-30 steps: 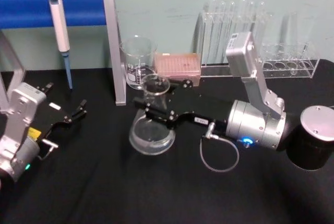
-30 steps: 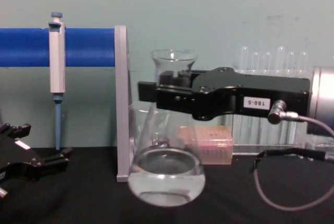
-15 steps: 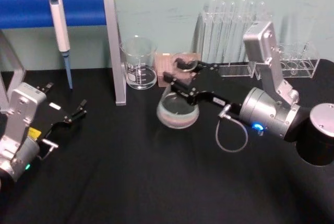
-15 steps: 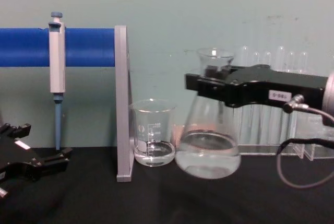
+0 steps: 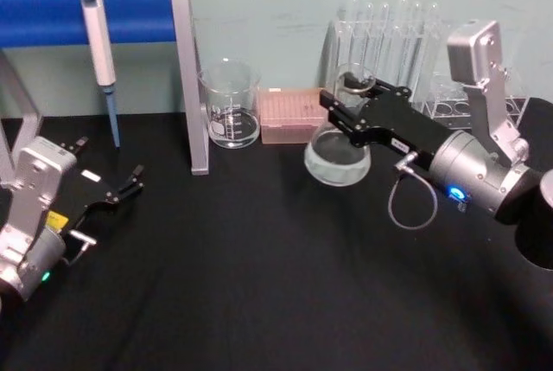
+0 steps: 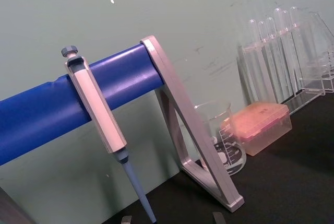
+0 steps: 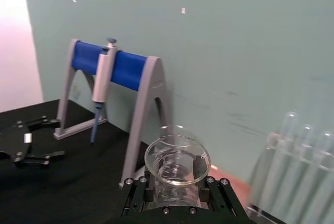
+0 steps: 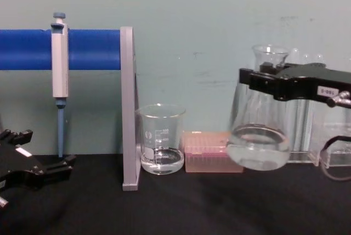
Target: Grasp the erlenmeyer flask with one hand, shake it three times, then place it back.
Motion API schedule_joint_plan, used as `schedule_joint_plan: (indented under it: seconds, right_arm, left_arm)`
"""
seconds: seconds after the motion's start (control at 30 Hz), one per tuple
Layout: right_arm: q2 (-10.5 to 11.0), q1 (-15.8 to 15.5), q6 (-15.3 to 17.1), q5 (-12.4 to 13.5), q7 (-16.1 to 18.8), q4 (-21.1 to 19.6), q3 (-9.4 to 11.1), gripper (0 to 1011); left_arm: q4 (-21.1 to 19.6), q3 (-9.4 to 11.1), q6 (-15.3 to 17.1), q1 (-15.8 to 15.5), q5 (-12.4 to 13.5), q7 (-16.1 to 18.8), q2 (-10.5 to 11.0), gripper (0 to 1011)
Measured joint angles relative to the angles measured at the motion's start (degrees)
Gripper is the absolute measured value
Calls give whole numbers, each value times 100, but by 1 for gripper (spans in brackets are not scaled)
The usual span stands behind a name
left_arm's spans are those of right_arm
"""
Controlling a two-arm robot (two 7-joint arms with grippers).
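The erlenmeyer flask [image 5: 338,159], clear glass with some clear liquid in its base, hangs above the black table in front of the test tube rack. My right gripper [image 5: 350,105] is shut on its neck just under the lip. In the chest view the flask [image 8: 258,143] floats a little tilted, off the table, with the black right gripper [image 8: 270,81] clamped across its neck. In the right wrist view I look down into the flask's mouth [image 7: 177,160]. My left gripper [image 5: 108,163] rests open at the table's left, holding nothing.
A pipette [image 5: 98,38] hangs on a blue-barred stand [image 5: 186,77] at the back left. A glass beaker [image 5: 230,105] and a pink tip box [image 5: 295,115] stand beside it. Behind the flask stands a test tube rack [image 5: 406,42]. A black part of my right arm shows at the right edge.
My right gripper has carried the flask to the right and farther back, from in front of the stand to in front of the test tube rack. The left arm has stayed still.
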Motion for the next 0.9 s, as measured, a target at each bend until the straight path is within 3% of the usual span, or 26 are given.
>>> schedule_joint_plan:
  seconds: [0.5,0.9]
  right_arm:
    - [-57,-169,77,-160,-153,7,407,449]
    - [-202,-175,154,-256,44,-32,394,449]
  left_arm:
    - [0,0,0,0,1,0,0,1001]
    - [0,0,0,0,0,0,0,1001]
